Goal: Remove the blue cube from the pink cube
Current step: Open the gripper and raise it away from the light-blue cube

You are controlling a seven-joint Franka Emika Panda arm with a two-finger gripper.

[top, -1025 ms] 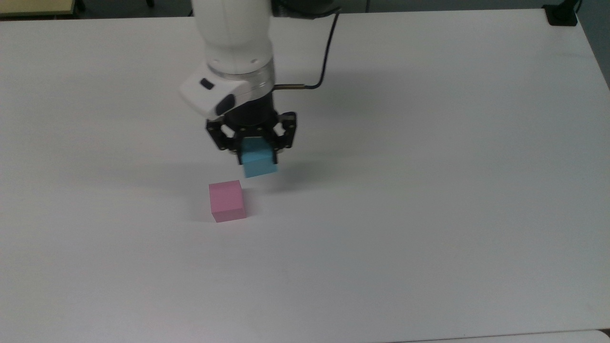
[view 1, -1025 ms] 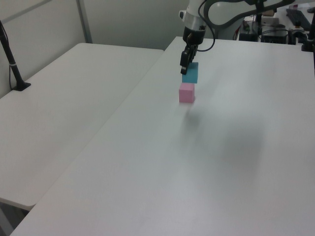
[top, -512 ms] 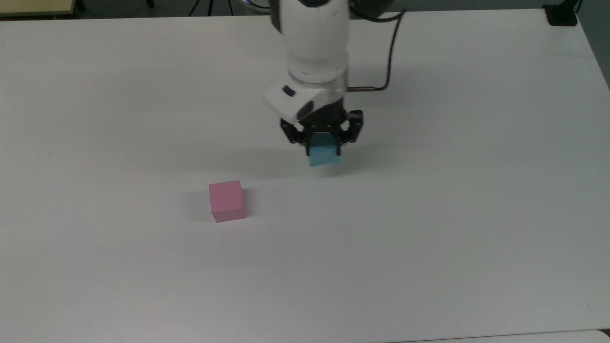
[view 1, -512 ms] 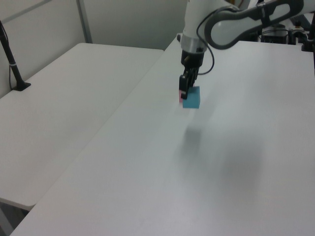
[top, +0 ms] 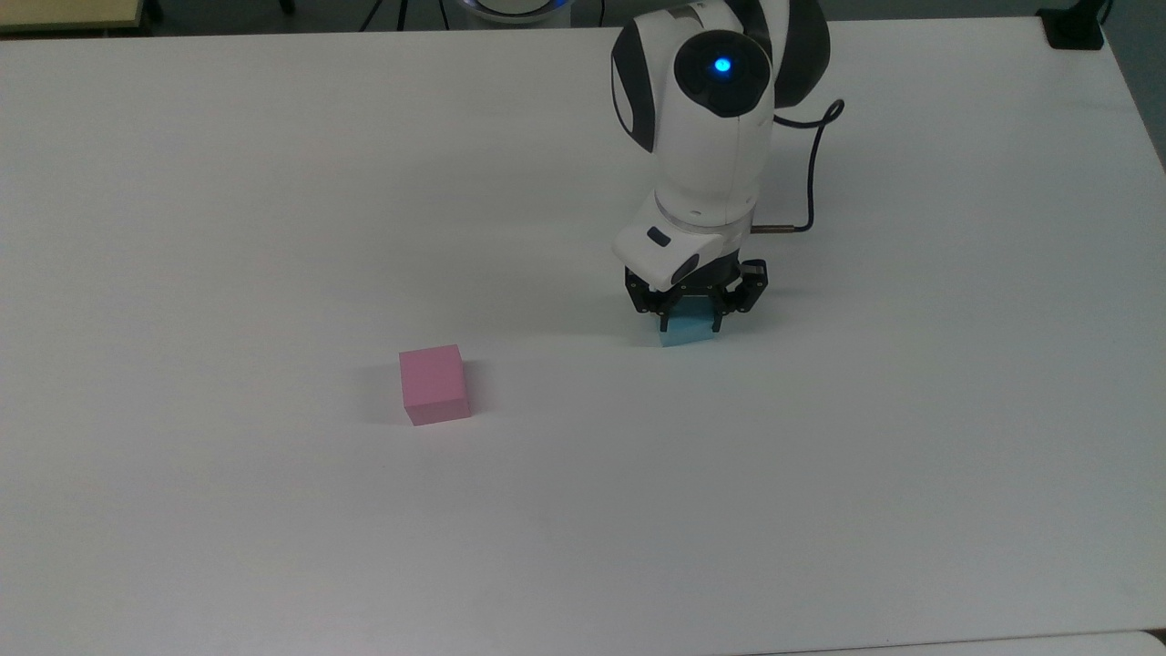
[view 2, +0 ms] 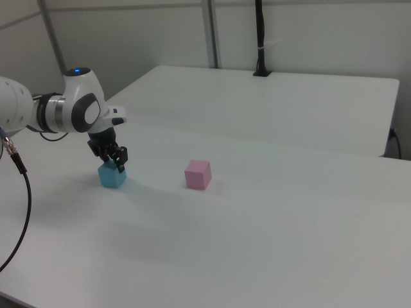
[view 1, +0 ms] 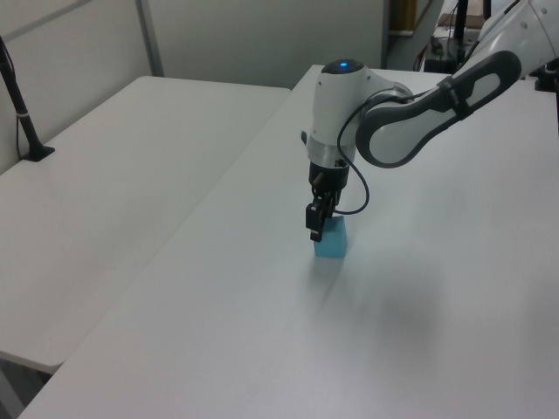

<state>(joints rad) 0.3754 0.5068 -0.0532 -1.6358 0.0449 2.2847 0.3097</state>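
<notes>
Gripper [top: 692, 314] of the white Panda arm [top: 706, 118] clamps the blue cube [top: 685, 332] from above, black fingers pressed to two opposite faces, closed only as far as the cube's width allows. The blue cube appears to sit flat on the white worktop [top: 911, 456], or a hair above it; its underside seems to meet the surface in the left view [view 1: 331, 241] and the right view [view 2: 112, 176], though actual contact cannot be confirmed.

Well apart from it, toward the top view's left, the pink cube [top: 434, 384] stands alone on the worktop with nothing on top. In the right view the pink cube [view 2: 198, 174] sits to the right of the blue one, a clear stretch of bare surface between them.

By the look of things, the main work is done: the blue cube is off the pink one and set down to the side. What appears to remain is letting go of the cube and lifting the arm away without nudging it.
</notes>
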